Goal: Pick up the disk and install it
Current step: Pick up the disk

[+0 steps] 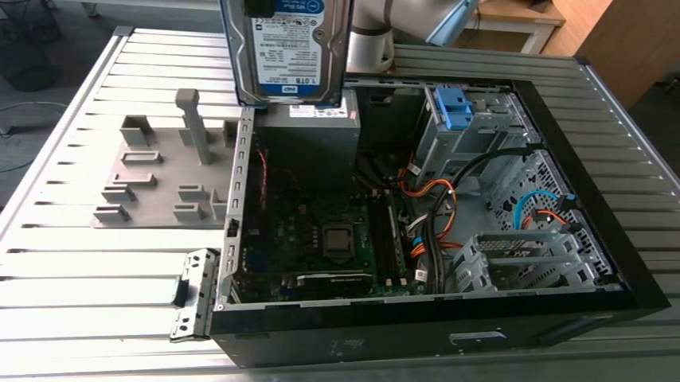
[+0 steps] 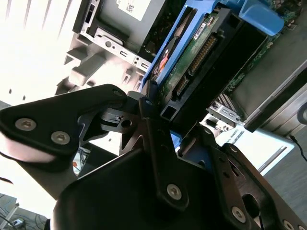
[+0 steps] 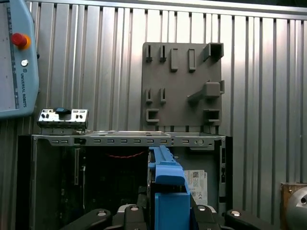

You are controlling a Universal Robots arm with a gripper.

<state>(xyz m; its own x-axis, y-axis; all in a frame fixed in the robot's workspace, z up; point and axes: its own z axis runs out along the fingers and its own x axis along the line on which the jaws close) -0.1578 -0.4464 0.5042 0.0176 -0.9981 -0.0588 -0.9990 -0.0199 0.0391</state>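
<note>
Fingers [image 2: 96, 103] of the gripper [image 2: 156, 108] are clamped on one end of the disk [image 1: 287, 48], against its blue carrier frame. In the exterior view, a grey holder plate [image 1: 159, 175] lies at 9 o'clock of the open computer case [image 1: 351, 338]. The disk hangs upright at the case's 11 o'clock, above the power supply [image 1: 308, 143], its top cut off by the frame edge. The arm [image 1: 372, 36] stands at the disk's 3 o'clock, mostly cut off.
</note>
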